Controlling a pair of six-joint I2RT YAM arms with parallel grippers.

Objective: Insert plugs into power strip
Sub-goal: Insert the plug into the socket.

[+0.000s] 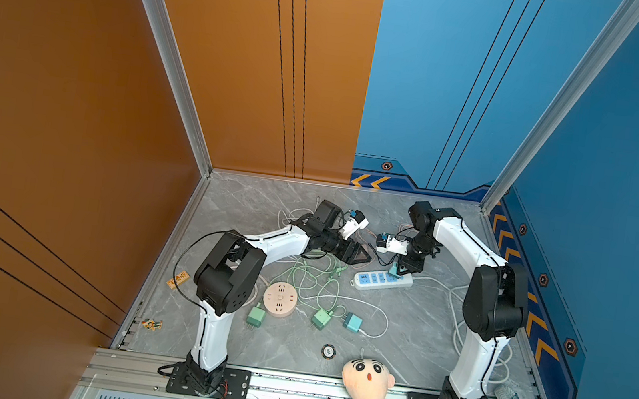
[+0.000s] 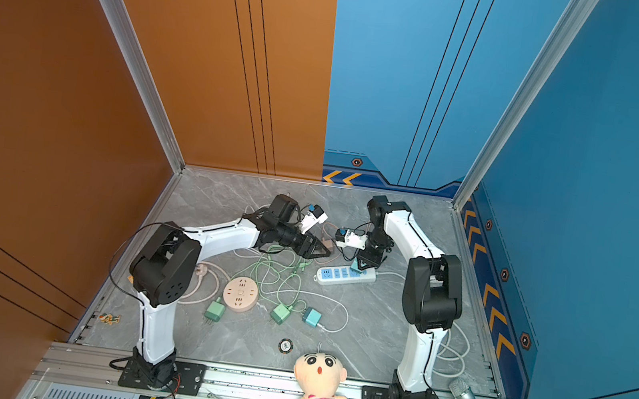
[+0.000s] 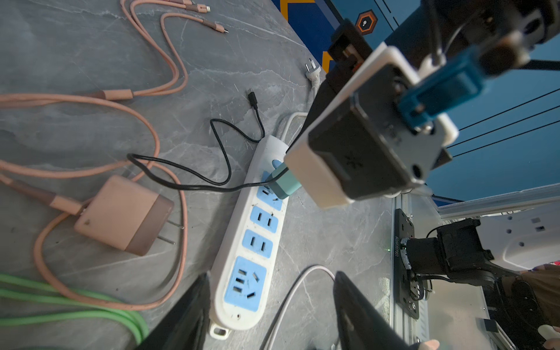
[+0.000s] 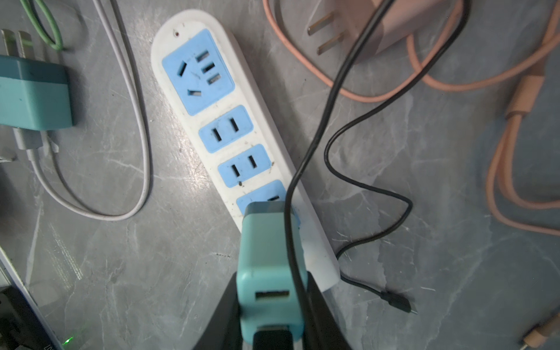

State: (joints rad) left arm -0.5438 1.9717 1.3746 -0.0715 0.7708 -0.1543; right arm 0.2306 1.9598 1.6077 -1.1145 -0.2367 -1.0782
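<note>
The right fingers (image 4: 322, 315) pinched the teal plug (image 4: 266, 257) by two opposite flat sides. Its prong end lay just beyond the fingertips, at a socket of the strip (image 4: 225, 128); seating could not be confirmed. The plug was judged a light, rigid cube with smooth, slippery faces, best held on its sides, back from the prongs. Its black cable (image 4: 330, 100) might tug. The left fingers (image 3: 357, 315) stood spread and empty, with the strip's end between them and the pink plug (image 3: 121, 212) beside them.
</note>
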